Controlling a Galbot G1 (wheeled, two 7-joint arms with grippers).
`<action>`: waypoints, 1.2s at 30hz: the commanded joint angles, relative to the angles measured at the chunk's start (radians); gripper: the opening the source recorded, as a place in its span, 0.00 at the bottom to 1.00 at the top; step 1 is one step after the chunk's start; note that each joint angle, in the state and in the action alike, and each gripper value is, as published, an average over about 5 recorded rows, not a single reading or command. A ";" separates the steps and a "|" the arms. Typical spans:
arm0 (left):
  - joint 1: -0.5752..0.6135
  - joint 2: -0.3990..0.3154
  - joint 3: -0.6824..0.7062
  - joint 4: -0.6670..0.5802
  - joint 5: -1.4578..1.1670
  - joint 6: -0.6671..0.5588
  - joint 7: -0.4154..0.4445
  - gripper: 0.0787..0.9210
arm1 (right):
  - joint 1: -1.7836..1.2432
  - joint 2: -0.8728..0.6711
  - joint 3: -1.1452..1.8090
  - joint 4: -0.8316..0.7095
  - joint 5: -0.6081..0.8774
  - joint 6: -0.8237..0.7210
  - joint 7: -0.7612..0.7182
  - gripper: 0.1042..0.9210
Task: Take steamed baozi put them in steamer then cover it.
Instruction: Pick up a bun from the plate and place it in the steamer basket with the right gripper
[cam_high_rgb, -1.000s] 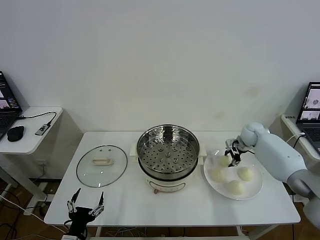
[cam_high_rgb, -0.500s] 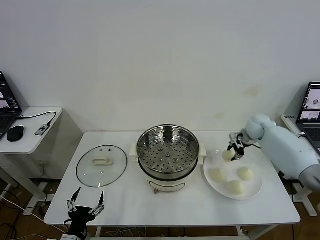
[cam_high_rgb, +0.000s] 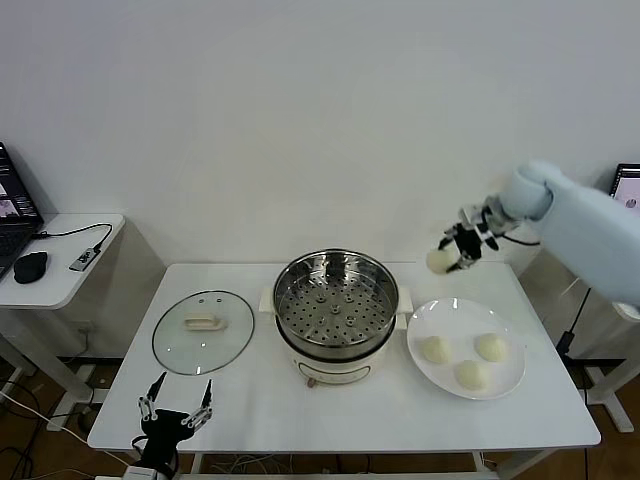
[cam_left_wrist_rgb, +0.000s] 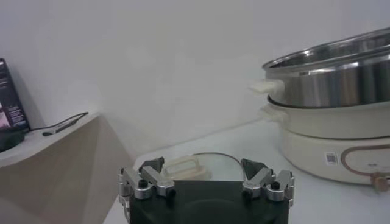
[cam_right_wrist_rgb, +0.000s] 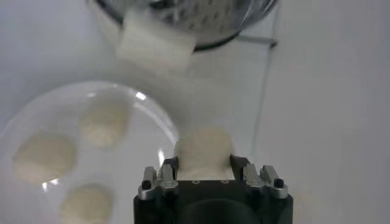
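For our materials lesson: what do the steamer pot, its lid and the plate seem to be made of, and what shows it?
Steamer: polished metal, likely stainless steel; mirror-bright wall, perforated tray; cream base looks plastic.
Lid: clear glass, since the table shows through; metal rim, cream handle.
Plate: glossy white, perhaps ceramic or plastic; highlights on it.

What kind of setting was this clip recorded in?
Probably a lab or office test room, not a kitchen: a plain white table against a bare wall, side desks with a laptop and mouse, cables on the floor.
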 joint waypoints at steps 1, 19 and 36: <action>0.000 0.001 -0.004 -0.001 -0.004 -0.001 0.000 0.88 | 0.173 0.062 -0.130 0.038 0.105 0.022 -0.001 0.55; -0.001 -0.003 -0.036 -0.002 -0.020 0.000 0.006 0.88 | 0.072 0.359 -0.276 -0.008 -0.060 0.363 0.120 0.55; 0.001 -0.006 -0.048 0.000 -0.021 -0.001 0.007 0.88 | -0.096 0.447 -0.171 -0.228 -0.388 0.590 0.219 0.56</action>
